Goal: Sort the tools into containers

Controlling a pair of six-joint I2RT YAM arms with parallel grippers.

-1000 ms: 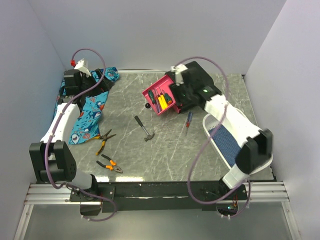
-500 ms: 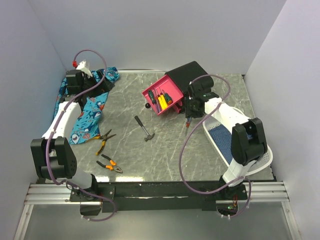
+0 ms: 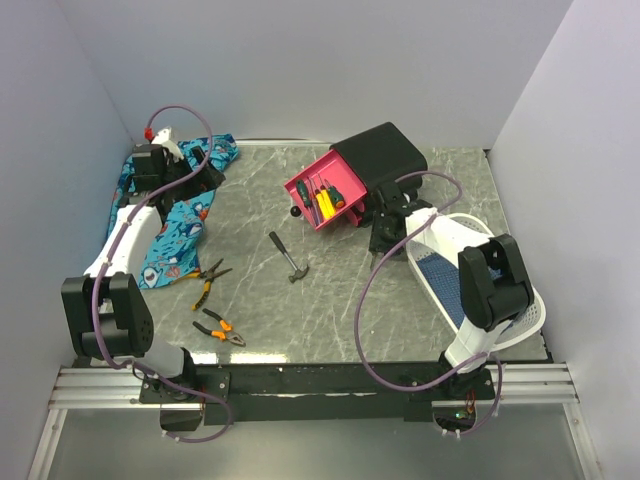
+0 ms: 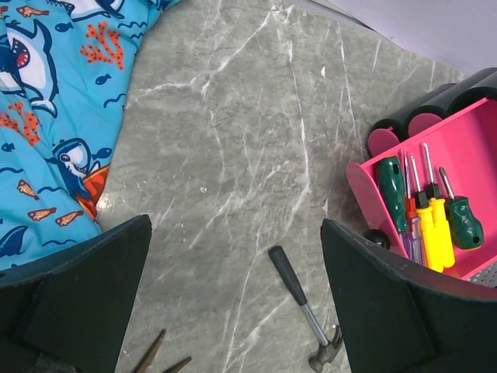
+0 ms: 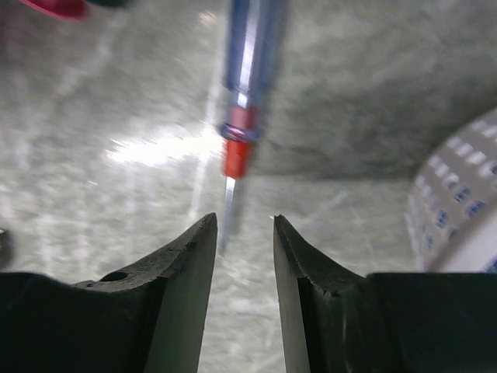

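Toward the far edge of the table, the top view shows a magenta drawer (image 3: pixel 322 192) with a black knob set against the black cabinet (image 3: pixel 385 155), with screwdrivers lined up inside it. The right gripper (image 3: pixel 383 232) sits low over the marble just beside the drawer, next to a white basket (image 3: pixel 500 300) along the right edge. A black-handled hammer (image 3: pixel 287 257) lies mid-table. Orange-handled pliers (image 3: pixel 208 280) and a second pliers (image 3: pixel 220 328) lie nearer the near-left corner. The left gripper (image 3: pixel 190 178) hangs over the shark cloth (image 3: pixel 175 225) at the far-left corner.

On the left wrist camera, the left gripper (image 4: pixel 233 256) has its fingers spread wide, holding nothing. The hammer (image 4: pixel 299 307) lies on the marble between them, steel head nearest. The drawer (image 4: pixel 466 140) holds a green-handled screwdriver (image 4: pixel 390 194), a yellow-handled screwdriver (image 4: pixel 439 237) and another green screwdriver (image 4: pixel 464 221).

At the right wrist, the right gripper (image 5: pixel 245 225) has its fingers slightly parted and not clamped. A blurred red-blue screwdriver (image 5: pixel 242 85) lies on the marble, its thin shaft reaching the gap.
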